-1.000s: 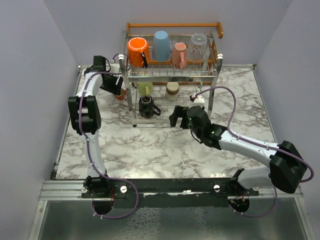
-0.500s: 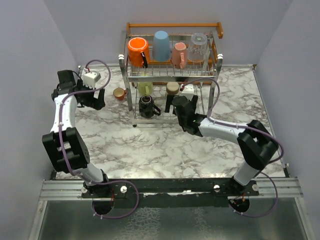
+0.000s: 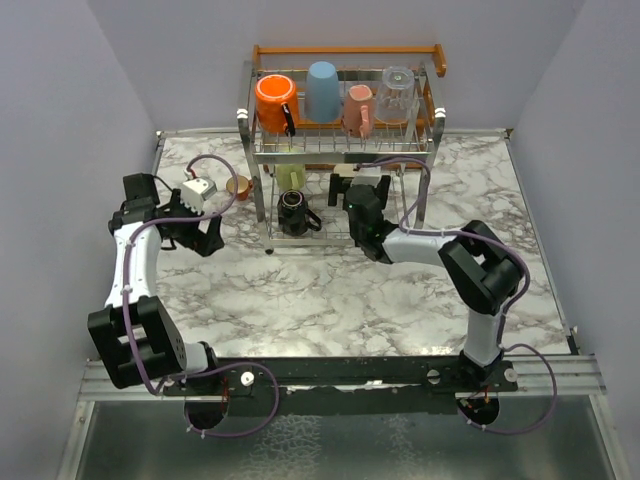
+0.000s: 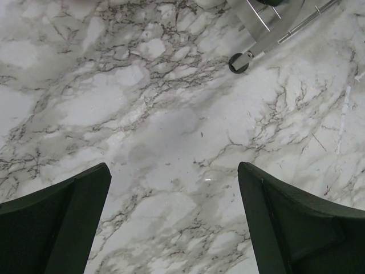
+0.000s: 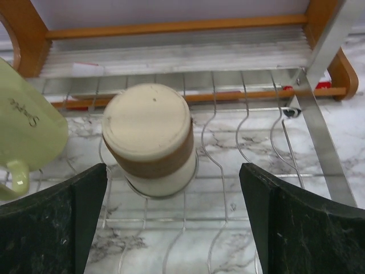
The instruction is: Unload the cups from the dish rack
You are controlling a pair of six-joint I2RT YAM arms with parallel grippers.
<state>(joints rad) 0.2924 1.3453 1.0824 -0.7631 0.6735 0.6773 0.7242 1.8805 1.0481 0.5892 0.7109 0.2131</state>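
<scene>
Crowding tan cup [image 5: 149, 140], yellow mug [image 5: 25, 131], rack leg [image 5: 328, 37]

Robot test cell, laboratory type. Plain lilac-grey walls [image 3: 60, 120] box in a marble-patterned tabletop [image 3: 330, 300] on three sides. A cabled left arm [image 3: 130, 270] and right arm [image 3: 480, 270] are bolted to a metal rail [image 3: 340, 372] at its near edge. A dish rack [image 3: 345, 48] with cups [image 3: 322, 90] stands on it.

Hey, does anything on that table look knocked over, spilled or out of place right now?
Nothing looks spilled or broken. The small orange-red cup sits on the marble table just left of the dish rack, the only one outside it, which fits unloading rather than a mishap.
</scene>
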